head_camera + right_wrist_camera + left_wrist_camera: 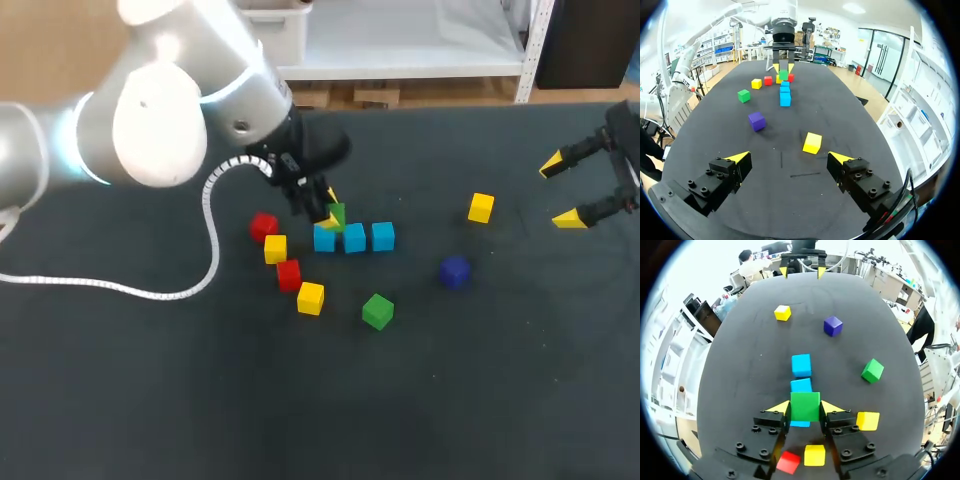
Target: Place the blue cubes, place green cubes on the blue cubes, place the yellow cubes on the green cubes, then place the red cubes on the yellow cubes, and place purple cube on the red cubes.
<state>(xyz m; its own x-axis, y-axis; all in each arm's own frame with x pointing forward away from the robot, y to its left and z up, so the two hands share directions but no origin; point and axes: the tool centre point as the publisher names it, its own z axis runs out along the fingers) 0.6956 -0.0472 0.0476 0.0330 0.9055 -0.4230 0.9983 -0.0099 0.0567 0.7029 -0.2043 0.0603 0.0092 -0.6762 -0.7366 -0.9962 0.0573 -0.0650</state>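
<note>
**Green cube gripped over the blue row**

My left pincer [805, 408] was clenched on a green cube [805, 404], directly over the nine o'clock end of the three blue cubes [354, 238] in the head view. I judged it best to lower squarely with edges aligned, then release. My right pincer [788, 158] hung released at three o'clock of the table [150, 400].

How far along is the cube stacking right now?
Done: three blue cubes sit in a row. In hand: the left tool grips a green cube over the row's end cube; whether it rests there yet is unclear. Left: the other green cube, three yellow cubes, two red cubes and the purple cube lie loose on the table. The right tool is open and empty.
</note>
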